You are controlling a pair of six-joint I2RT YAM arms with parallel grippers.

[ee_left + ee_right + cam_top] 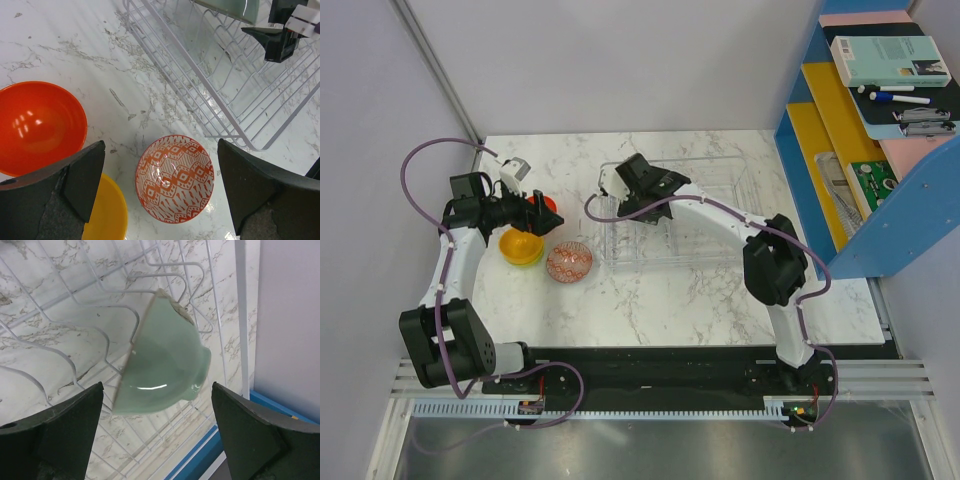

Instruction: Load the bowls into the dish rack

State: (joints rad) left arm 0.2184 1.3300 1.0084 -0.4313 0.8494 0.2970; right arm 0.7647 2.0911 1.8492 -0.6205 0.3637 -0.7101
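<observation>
Apparently free, bowl point(162, 357) before right hand point(157, 386)

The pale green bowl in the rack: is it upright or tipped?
Tipped on its side: the pale green bowl leans on edge among the wires of the rack, foot pointing to the back.

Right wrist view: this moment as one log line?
right jaws: open | pale green bowl: tilted in dish rack, ungripped | left jaws: open, empty

White arm links point(720, 215), black joints point(775, 265), purple cables point(415, 165), black jaws
</observation>
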